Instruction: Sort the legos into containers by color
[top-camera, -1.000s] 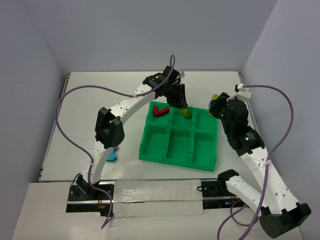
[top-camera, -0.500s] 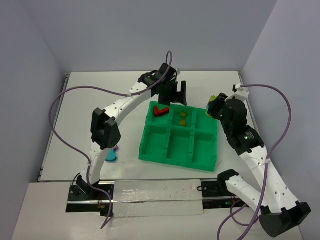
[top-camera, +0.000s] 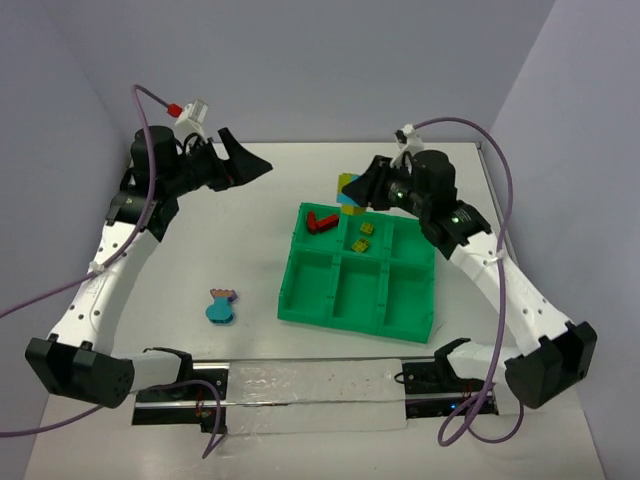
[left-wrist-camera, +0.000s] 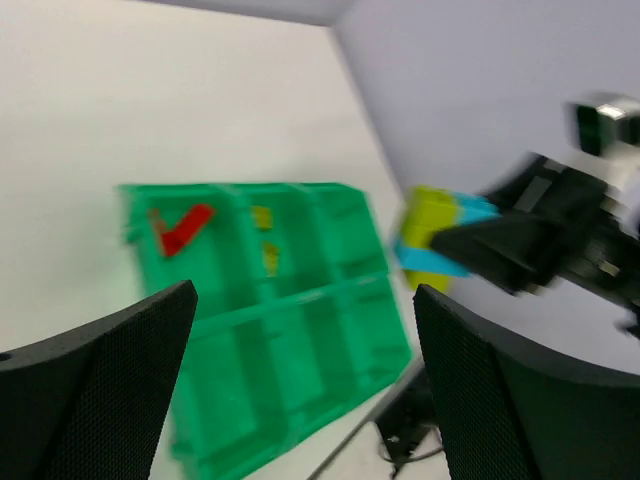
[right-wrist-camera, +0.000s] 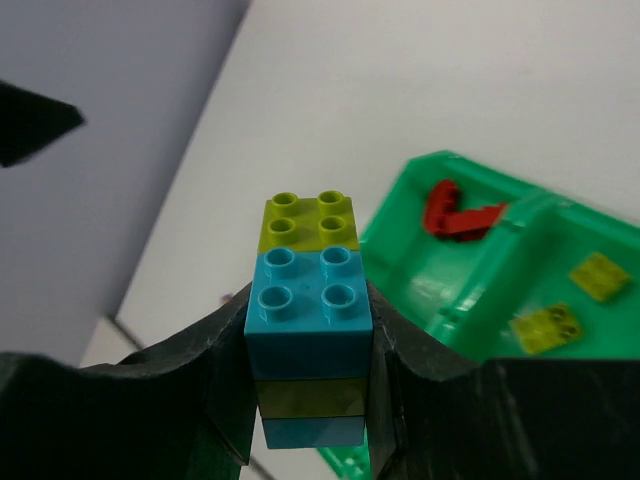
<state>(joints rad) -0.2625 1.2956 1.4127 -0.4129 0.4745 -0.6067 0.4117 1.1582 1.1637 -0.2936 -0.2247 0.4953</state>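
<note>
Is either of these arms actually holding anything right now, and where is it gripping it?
The right gripper holds a stack of cyan and yellow-green lego bricks, pinched by its two opposite sides. The left gripper is open and empty.

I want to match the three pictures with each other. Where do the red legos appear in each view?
Top external: the red legos lie near the picture's centre, in the far-left compartment of the green tray.
Left wrist: blurred, left of centre, in a corner compartment.
Right wrist: upper right, beyond the gripped lego stack.
Shared landmark: the yellow-green pieces in the neighbouring compartment.
</note>
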